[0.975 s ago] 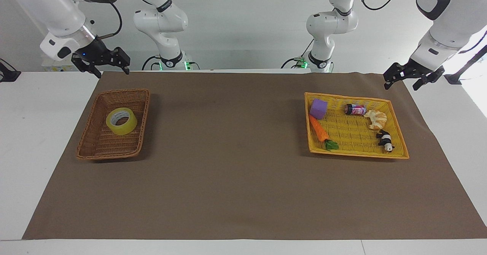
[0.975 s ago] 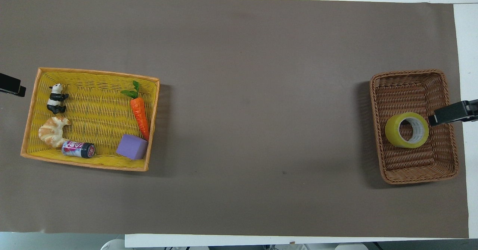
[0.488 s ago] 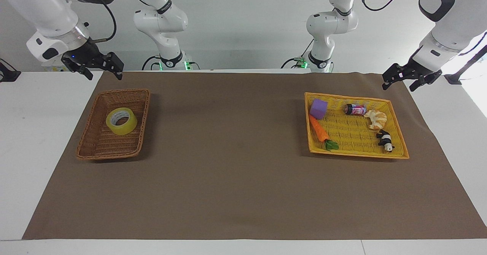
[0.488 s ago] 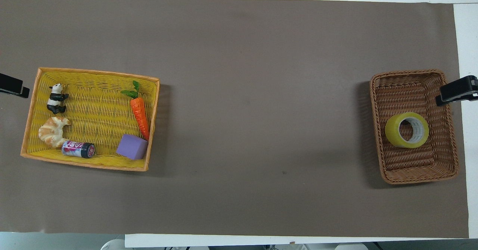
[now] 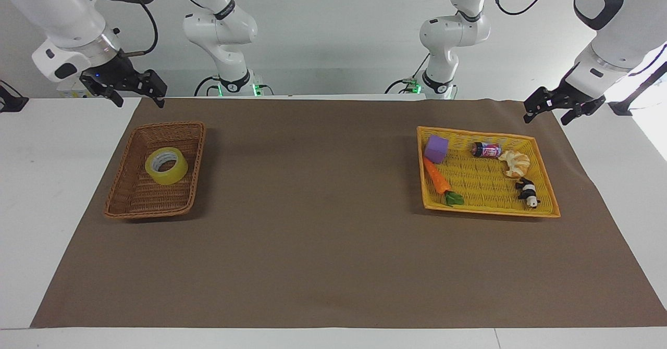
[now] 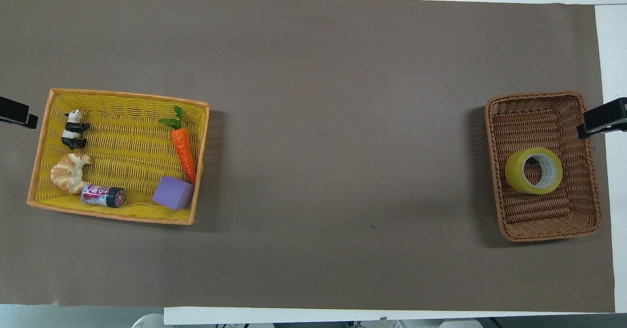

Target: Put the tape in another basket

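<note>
Tape (image 5: 166,165) lies flat in the brown basket (image 5: 128,207), its job done. Right gripper (image 5: 133,91) hangs open above; left gripper (image 5: 564,107) waits, open too.

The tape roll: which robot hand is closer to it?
Right. The right hand is up by the brown wicker basket holding the tape roll; the left hand is by the yellow basket.

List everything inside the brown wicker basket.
Only the tape lies in the brown wicker basket, flat on its woven floor with its core hole facing up. The floor beneath the roll's ring is covered.
</note>
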Action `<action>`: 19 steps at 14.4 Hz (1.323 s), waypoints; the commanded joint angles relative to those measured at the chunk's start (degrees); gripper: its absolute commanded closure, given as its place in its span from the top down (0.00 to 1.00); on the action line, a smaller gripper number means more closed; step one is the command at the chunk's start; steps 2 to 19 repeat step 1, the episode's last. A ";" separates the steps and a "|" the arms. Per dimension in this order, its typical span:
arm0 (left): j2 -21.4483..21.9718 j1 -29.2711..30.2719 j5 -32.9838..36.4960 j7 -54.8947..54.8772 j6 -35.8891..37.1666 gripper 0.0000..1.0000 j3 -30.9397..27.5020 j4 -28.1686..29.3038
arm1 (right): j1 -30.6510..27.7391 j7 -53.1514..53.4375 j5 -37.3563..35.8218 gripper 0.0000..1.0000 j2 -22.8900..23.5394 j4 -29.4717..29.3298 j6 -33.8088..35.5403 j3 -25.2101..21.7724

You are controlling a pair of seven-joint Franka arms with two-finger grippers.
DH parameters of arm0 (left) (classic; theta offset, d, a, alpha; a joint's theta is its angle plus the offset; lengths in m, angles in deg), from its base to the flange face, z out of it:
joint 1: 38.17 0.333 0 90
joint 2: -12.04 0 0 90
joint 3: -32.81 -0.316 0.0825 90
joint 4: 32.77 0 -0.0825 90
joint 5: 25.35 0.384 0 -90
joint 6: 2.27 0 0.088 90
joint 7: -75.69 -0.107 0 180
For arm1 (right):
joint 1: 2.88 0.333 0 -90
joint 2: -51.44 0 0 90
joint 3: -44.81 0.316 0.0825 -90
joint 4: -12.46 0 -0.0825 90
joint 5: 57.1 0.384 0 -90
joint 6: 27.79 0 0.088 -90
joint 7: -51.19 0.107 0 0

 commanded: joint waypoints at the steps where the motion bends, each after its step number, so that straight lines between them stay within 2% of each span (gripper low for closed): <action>1: 1.01 0.44 -0.18 -0.58 -0.19 1.00 0.06 1.19 | -0.99 0.85 -0.87 1.00 0.14 -0.74 0.71 1.08; 19: 1.01 0.44 -0.18 -0.58 -0.19 1.00 0.06 1.19 | -0.99 0.85 -0.87 1.00 0.14 -0.74 0.71 1.08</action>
